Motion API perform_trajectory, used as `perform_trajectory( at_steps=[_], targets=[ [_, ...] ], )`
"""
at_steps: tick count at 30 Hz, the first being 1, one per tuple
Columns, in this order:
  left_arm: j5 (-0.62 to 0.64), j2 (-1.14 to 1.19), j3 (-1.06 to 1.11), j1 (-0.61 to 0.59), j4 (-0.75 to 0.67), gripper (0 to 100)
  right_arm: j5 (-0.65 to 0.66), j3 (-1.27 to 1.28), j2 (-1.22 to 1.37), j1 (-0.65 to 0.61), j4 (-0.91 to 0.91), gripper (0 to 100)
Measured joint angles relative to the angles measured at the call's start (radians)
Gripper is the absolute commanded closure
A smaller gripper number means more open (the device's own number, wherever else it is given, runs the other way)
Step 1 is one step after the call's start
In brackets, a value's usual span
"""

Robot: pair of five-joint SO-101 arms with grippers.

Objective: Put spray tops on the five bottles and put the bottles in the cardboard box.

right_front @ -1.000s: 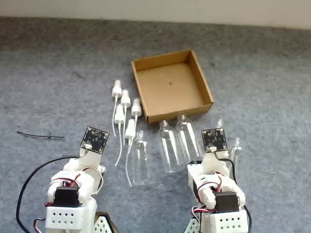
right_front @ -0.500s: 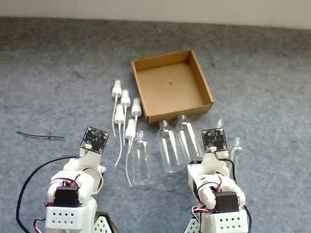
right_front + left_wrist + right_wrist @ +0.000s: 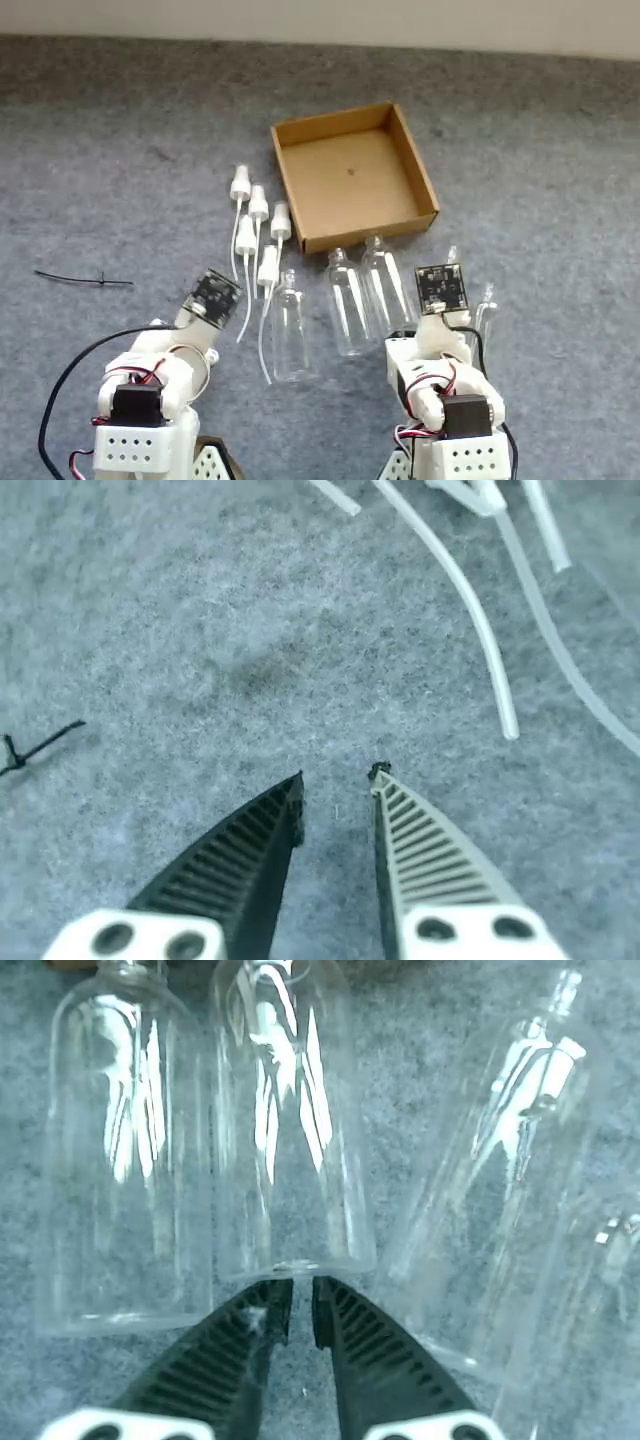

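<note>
The open cardboard box (image 3: 355, 178) lies at the back centre and holds nothing. Several white spray tops (image 3: 258, 225) with long dip tubes (image 3: 470, 610) lie to its left. Three clear bottles (image 3: 288, 325) (image 3: 345, 300) (image 3: 388, 285) lie capless in front of the box, and two more (image 3: 487, 310) lie beside the right arm. My left gripper (image 3: 338, 775) hovers over bare carpet just short of the tube ends, slightly open and holding nothing. My right gripper (image 3: 301, 1284) is shut and holds nothing, right in front of the base of a bottle (image 3: 285, 1140), with other bottles (image 3: 120, 1160) (image 3: 500, 1160) on either side.
A black cable tie (image 3: 85, 279) lies on the grey carpet at the left, also seen as the cable tie (image 3: 30, 748) near my left gripper. Open carpet stretches left of the spray tops and right of the box.
My left wrist has swung to the right, toward the dip tubes and the nearest bottle. The right arm and all the objects have stayed put.
</note>
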Motion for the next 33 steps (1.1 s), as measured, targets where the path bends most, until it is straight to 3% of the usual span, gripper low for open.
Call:
perform_trajectory(
  at_steps=[6,13,19,24,28,33],
  targets=[
    [-0.175,-0.009,0.000,0.000,-0.006,89,0.025,0.000,0.000,0.000,-0.003,97.5],
    [-0.186,-0.011,0.000,0.000,-0.006,89,0.397,0.000,0.000,0.002,-0.100,97.5],
    [-0.186,-0.011,0.000,0.000,-0.006,89,0.396,-0.006,0.000,0.029,-0.101,97.4],
    [-0.186,-0.011,0.000,0.000,-0.006,89,0.396,-0.176,0.026,0.032,-0.025,97.4],
    [-0.186,-0.011,0.000,0.000,-0.006,89,0.393,-0.388,0.216,0.038,0.003,95.2],
    [-0.186,-0.011,0.000,0.000,-0.006,89,0.376,-0.697,0.600,0.035,0.078,81.7]
  ],
)
